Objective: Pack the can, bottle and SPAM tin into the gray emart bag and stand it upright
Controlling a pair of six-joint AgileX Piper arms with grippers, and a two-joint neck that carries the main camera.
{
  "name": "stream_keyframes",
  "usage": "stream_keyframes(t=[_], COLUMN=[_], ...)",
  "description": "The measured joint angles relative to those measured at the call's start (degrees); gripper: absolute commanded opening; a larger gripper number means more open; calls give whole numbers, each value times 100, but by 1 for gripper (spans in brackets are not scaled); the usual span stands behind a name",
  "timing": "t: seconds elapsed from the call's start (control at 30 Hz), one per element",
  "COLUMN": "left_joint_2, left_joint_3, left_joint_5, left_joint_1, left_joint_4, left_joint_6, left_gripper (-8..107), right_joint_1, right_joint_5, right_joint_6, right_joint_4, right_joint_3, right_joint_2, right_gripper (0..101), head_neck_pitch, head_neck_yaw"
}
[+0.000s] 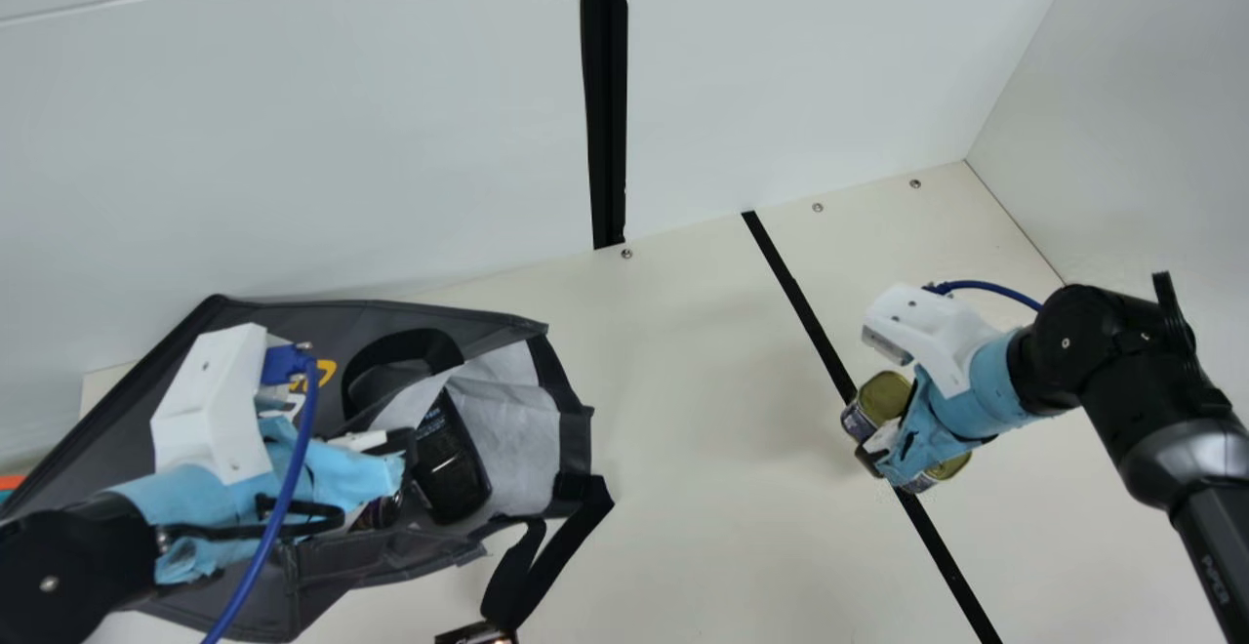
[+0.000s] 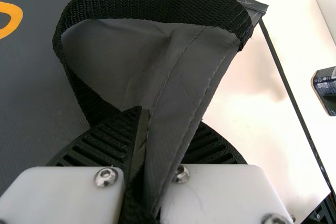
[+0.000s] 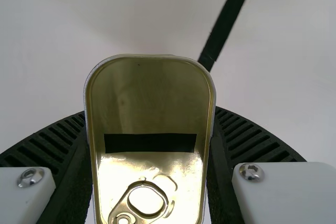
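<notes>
Cream tabletop (image 1: pixel 683 449), black strip (image 1: pixel 943 548), white walls (image 1: pixel 342 156). Left claw (image 1: pixel 402 459): closed on fabric of gray emart bag (image 1: pixel 468 322), tabletop's left side; dark container (image 1: pixel 454 468) inside. Right claw (image 1: pixel 870 461): holding SPAM tin (image 1: pixel 884 394) by the strip.

Print: pale on right arm (image 1: pixel 1205 546), yellow on gray bag (image 1: pixel 478 324), small on black container (image 1: pixel 451 473).

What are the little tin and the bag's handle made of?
The tin looks like thin metal: its top is shiny gold, with a rim and a pull ring. The handle seems to be black woven strap, maybe nylon, because you can see its bumpy weave.
</notes>
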Motion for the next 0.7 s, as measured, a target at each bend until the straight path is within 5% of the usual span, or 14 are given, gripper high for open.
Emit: stream_keyframes(t=[0.7], left_joint_2=[0], left_joint_3=[0], left_joint_5=[0], left_joint_1=[0], left_joint_4=[0], left_joint_6=[0], left_gripper=[-8], right_joint_1=[893], right_joint_5=[611], right_joint_6=[-898], right_joint_4=[400], right_joint_3=[-19], right_joint_2=[-328], right_gripper=[0], head_neck_pitch=[0], head_neck_yaw=[-9])
